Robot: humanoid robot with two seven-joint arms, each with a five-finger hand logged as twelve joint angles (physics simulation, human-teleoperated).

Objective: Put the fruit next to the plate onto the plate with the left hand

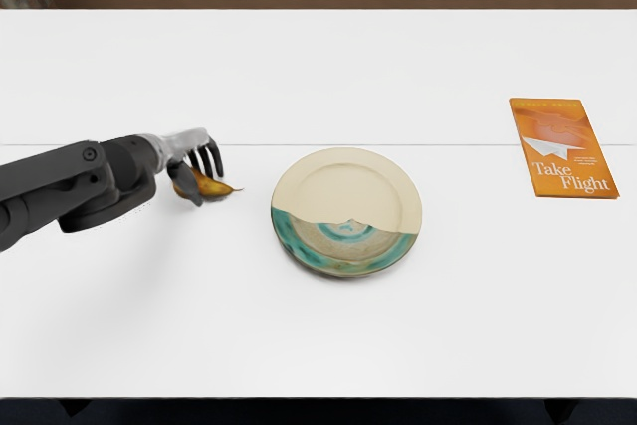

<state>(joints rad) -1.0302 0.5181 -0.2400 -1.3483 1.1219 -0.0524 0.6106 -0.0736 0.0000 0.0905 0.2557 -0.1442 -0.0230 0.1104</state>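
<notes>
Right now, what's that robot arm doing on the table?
The robot's left hand comes in from the left side, and its fingers are curled around a small yellow-brown fruit. The fruit sits just left of the plate, not on it yet, so the job isn't done. I can't tell if the fruit is lifted off the table. An orange book lies far off to the right, untouched. The other arm isn't showing.

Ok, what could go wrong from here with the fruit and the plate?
The left hand curls over only one end of the small yellow-brown fruit, so it may slip out on the lift. The cream and teal ceramic plate has a raised rim; a low carry could knock it.
</notes>
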